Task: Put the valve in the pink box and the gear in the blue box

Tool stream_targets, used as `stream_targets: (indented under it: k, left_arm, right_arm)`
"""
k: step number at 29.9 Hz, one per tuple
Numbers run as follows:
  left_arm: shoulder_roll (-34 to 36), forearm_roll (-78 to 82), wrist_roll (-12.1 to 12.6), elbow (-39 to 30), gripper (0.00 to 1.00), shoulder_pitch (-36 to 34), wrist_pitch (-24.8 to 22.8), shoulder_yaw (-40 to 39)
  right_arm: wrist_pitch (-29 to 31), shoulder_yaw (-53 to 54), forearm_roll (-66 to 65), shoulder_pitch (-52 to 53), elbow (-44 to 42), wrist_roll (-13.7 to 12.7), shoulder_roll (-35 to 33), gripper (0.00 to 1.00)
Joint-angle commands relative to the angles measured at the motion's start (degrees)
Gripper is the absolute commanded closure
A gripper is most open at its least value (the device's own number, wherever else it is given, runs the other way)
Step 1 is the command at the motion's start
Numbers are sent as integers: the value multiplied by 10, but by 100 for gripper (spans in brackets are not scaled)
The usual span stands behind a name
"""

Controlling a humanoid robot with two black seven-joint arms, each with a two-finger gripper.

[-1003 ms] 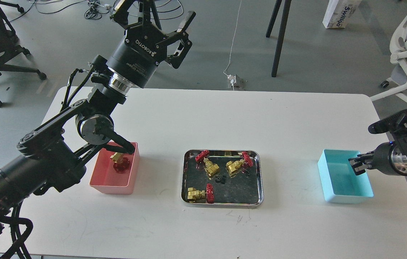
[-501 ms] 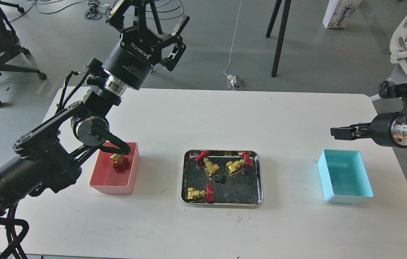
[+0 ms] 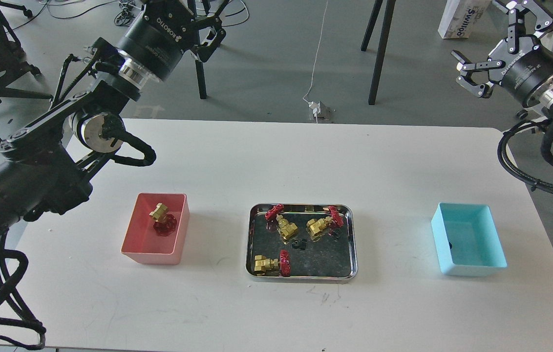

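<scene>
One valve (image 3: 162, 220) lies in the pink box (image 3: 132, 244) at the left. Three more valves (image 3: 282, 226) (image 3: 323, 224) (image 3: 271, 263) lie in the steel tray (image 3: 252, 266) at the table's middle, with tiny black gears (image 3: 298, 243) between them. One gear (image 3: 450, 243) lies in the blue box (image 3: 474, 266) at the right. My left gripper (image 3: 203, 19) is raised high at the top left, open and empty, with its fingertips cut off by the frame's edge. My right gripper (image 3: 477, 30) is raised at the top right, open and empty.
The white table (image 3: 276, 161) has bare surface between the boxes and the tray. Behind it are a black stand's legs (image 3: 379, 54), a cable with a plug (image 3: 319, 108), office chairs at both sides and a white carton (image 3: 462, 17).
Both arms have moved away from the table. My right gripper rose from over the blue box to the top right and opened wide. My left gripper moved left.
</scene>
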Motion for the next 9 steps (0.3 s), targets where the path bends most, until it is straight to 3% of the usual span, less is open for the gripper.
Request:
stream_targets:
  k: [1,9]
  left_arm:
    - [-16,-28,0,29,6,20,0,-9]
    - [-25,-28,0,33,3,47,0,-41]
  right_arm:
    - [0,4,11,-8,-4,1,29,0]
    - [0,16,12,-4,0,2,61,0]
